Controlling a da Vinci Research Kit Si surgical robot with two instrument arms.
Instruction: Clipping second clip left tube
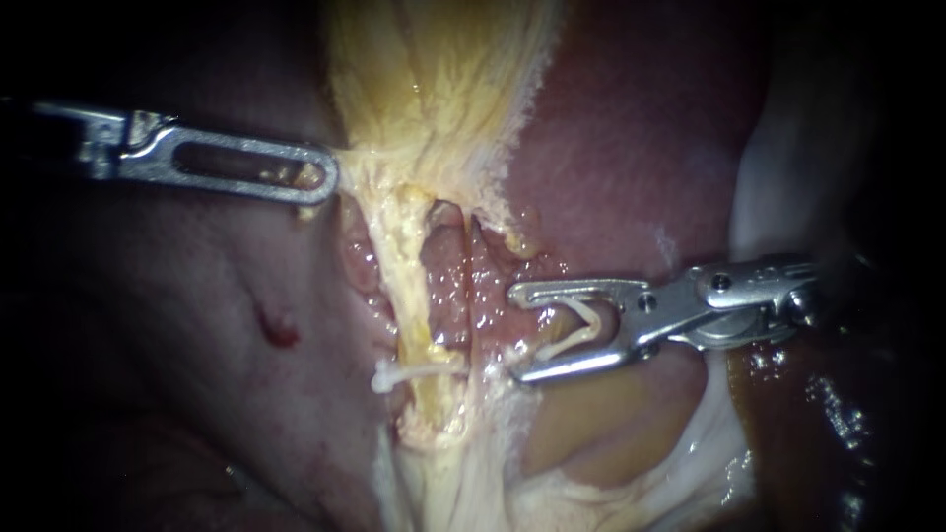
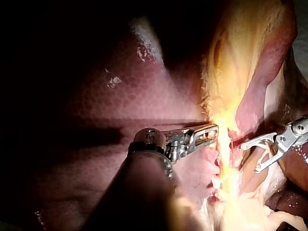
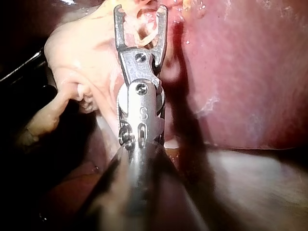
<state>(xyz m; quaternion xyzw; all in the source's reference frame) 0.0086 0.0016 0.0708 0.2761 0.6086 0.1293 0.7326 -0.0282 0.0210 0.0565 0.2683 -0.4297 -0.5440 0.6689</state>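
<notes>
My left instrument (image 1: 330, 179) comes in from the left, its slotted jaws shut on the yellow gallbladder tissue (image 1: 434, 89) and holding it taut. Below that, the pale yellow left tube (image 1: 414, 296) runs downward with one white clip (image 1: 392, 375) across it. My right instrument (image 1: 515, 335) sits to the right of the tubes, level with a point just above that clip. Its jaws stand wide apart with a white clip (image 1: 570, 330) seated between them, clear of the tube. The right wrist view shows the same jaws (image 3: 140, 12) and the loaded clip (image 3: 147, 29).
Dark red liver (image 1: 641, 138) lies behind and to the right. A thinner reddish strand (image 1: 477, 296) runs between the left tube and my right instrument's jaws. Pale fatty tissue (image 1: 473, 483) spreads below. A small red spot (image 1: 278, 330) marks the tissue on the left.
</notes>
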